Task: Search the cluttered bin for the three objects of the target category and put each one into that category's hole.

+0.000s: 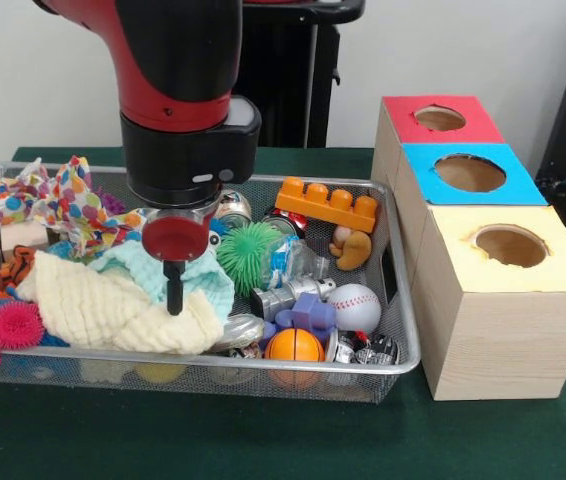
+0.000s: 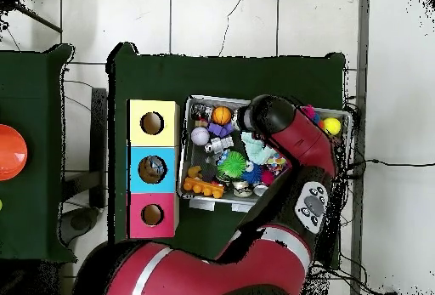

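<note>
Front view: gripper hangs over the cream cloth in the wire bin; finger spread cannot be determined, nothing seen held. Baseball and orange ball lie at the bin's near right.

Overhead view: arm covers the bin's middle; red, blue and yellow holed boxes stand beside it.

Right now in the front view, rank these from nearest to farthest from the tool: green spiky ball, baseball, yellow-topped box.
1. Green spiky ball: just to the picture's right of the tool, mid-bin.
2. Baseball: further right, near the bin's right end.
3. Yellow-topped box: outside the bin, farthest right.
</note>
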Controlling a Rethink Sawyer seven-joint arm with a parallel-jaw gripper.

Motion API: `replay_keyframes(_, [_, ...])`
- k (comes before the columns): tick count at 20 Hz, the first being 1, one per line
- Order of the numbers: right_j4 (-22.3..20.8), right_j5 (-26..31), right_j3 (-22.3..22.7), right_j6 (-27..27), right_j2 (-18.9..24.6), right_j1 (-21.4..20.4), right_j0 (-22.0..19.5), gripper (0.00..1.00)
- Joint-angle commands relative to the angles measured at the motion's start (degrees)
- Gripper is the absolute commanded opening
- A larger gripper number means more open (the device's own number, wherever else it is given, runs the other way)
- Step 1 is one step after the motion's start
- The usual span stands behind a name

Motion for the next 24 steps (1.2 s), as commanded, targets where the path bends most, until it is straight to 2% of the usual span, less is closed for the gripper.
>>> replay_keyframes(1, [-7.3, 3.6, -0.4, -7.2, 6.6, -2.9, -4.3, 1.0])
replay_keyframes(10, [-10.5, 4.9, -0.8, -2.5, 8.1, -4.1, -3.6, 1.0])
replay_keyframes(15, [-10.6, 6.3, -1.1, 0.4, 8.7, -4.4, -2.8, 1.0])
replay_keyframes(24, [-9.2, 6.5, 1.6, 4.9, 8.9, -6.0, -0.4, 1.0])
